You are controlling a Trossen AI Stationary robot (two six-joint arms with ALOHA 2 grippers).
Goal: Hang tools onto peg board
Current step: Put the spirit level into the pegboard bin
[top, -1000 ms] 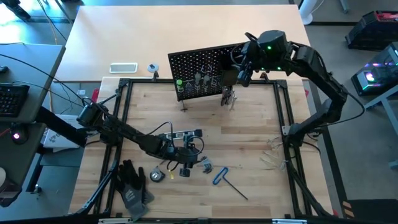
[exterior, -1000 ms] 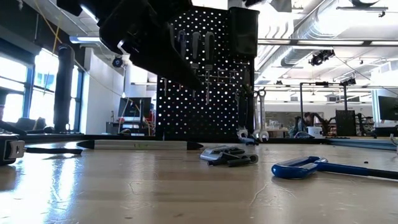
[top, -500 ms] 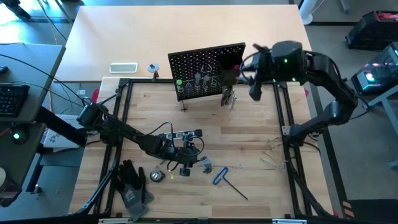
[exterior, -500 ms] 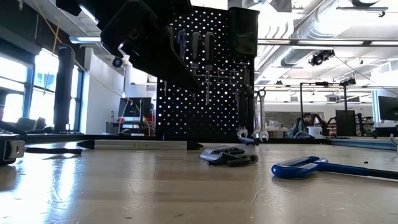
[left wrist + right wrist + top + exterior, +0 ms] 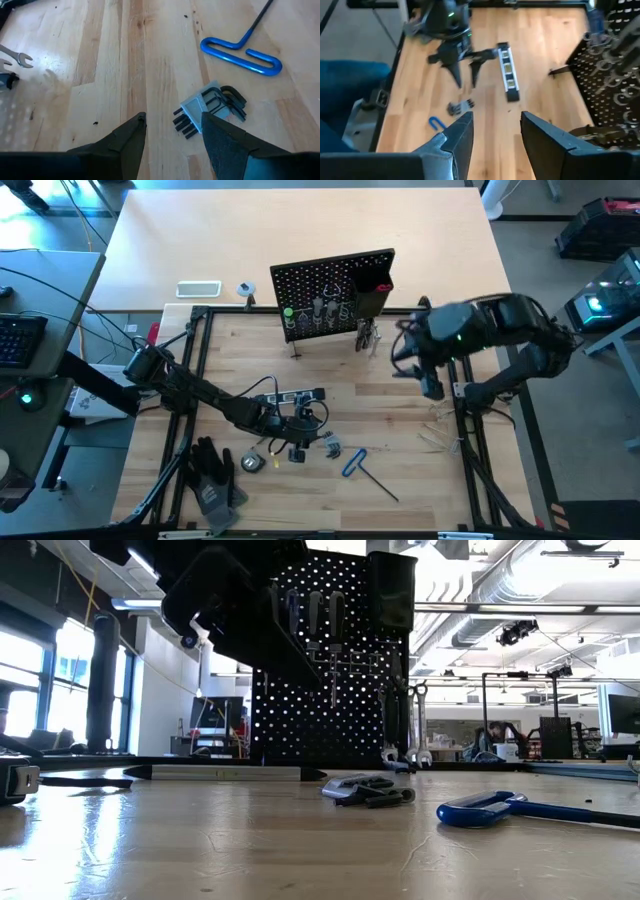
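Observation:
The black peg board (image 5: 335, 290) stands upright at the far middle of the table, with screwdrivers and silver wrenches (image 5: 368, 335) hanging on it. On the wood lie a folding hex key set (image 5: 210, 107) and a blue-handled hex key (image 5: 240, 52). My left gripper (image 5: 173, 120) hovers open just short of the hex key set, with nothing between its fingers. In the high view it is at the table's middle (image 5: 300, 428). My right gripper (image 5: 425, 375) hangs open and empty in the air, to the right of the board and nearer than it. Its fingers (image 5: 465, 130) point down over the table.
A small level (image 5: 295, 395) lies beside the left gripper. A tape measure (image 5: 250, 463) and black gloves (image 5: 212, 475) lie near the front left. A white flat device (image 5: 198, 288) sits beyond the frame at the far left. Some thin pale strips lie on the right half.
My right gripper has swung away from the peg board's right end toward the table's right and near side, turning as it went. It stays open and empty. The tools on the board and on the table have kept their places.

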